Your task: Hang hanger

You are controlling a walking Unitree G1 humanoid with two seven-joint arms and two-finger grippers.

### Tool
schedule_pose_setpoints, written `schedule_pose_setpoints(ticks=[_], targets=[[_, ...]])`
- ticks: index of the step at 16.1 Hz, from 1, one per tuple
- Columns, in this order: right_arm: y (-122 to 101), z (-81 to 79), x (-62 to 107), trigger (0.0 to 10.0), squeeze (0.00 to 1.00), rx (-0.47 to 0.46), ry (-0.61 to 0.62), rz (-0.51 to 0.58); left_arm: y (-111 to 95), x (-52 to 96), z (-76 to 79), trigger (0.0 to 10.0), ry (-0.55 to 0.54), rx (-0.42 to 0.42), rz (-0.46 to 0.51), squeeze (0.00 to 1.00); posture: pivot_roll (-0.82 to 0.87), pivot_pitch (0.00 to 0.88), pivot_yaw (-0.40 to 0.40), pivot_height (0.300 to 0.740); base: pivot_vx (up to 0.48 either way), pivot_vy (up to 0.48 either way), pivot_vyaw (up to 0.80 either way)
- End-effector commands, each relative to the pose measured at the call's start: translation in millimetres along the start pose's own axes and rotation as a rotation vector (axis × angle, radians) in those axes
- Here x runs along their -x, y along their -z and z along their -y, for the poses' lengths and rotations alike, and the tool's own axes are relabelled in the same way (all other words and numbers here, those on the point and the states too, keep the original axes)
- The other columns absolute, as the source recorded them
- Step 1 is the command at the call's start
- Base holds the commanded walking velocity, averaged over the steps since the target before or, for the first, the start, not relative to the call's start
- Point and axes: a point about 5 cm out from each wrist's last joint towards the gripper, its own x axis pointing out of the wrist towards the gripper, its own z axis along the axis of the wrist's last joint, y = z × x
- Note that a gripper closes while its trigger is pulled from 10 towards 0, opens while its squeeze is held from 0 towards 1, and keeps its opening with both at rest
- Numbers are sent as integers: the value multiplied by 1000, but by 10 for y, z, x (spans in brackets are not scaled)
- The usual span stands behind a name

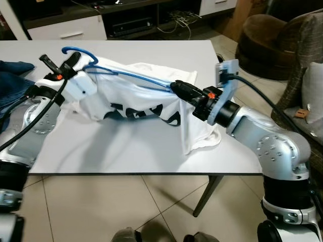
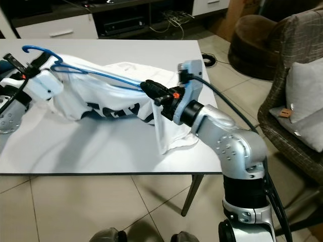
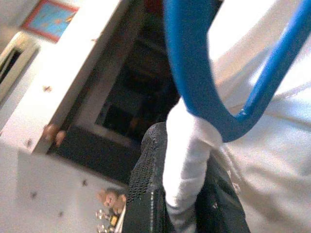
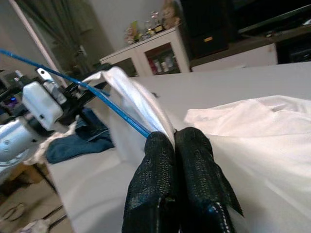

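Two grippers work over a white table (image 1: 126, 146) that stands on pale floor tiles (image 1: 101, 201). A white T-shirt (image 1: 136, 103) with dark lettering is held just above the tabletop, threaded on a blue hanger (image 1: 126, 74) whose hook curls up at the robot's left. The left gripper (image 1: 68, 63) is clenched on a fold of shirt cloth right at the base of the hook, as the left wrist view shows. The right gripper (image 1: 177, 86) is clamped tight on the shirt's fabric at the hanger's other end, its fingers (image 4: 194, 160) pressed together on the cloth, with the hem drooping to the table. Blue denim clothing (image 1: 12, 85) lies at the table's far left edge. Beyond the table stands a low white cabinet (image 1: 68, 27) with dark shelves holding electronics and cables; a brown armchair (image 1: 267, 43) sits on the robot's right.
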Motion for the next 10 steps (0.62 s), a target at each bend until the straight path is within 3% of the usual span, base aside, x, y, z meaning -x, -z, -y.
schedule_pose_setpoints(ticks=[1, 2, 7, 8, 10], targets=[[-62, -42, 30, 10000, 0, 8, -9, 10, 2, -37, -202, 10000, -118, 66, -19, 0, -46, 36, 23, 740, 0, 0, 0], [-10, -25, 28, 10000, 0, 55, 14, -25, -12, -43, -209, 10000, -133, 89, -13, 0, -48, 36, 26, 740, 0, 0, 0], [38, 80, 40, 10000, 0, 106, 97, -106, 45, -10, -199, 10000, -189, 75, -37, 0, -48, 37, 32, 740, 0, 0, 0], [42, 98, 41, 10000, 0, 129, 109, -118, 51, 1, -179, 10000, -188, 103, -42, 0, -48, 37, 31, 740, 0, 0, 0], [48, 151, 12, 10000, 0, 161, 149, -133, -5, 3, -18, 10000, -71, 126, -1, 0, -46, 36, 28, 740, 0, 0, 0]])
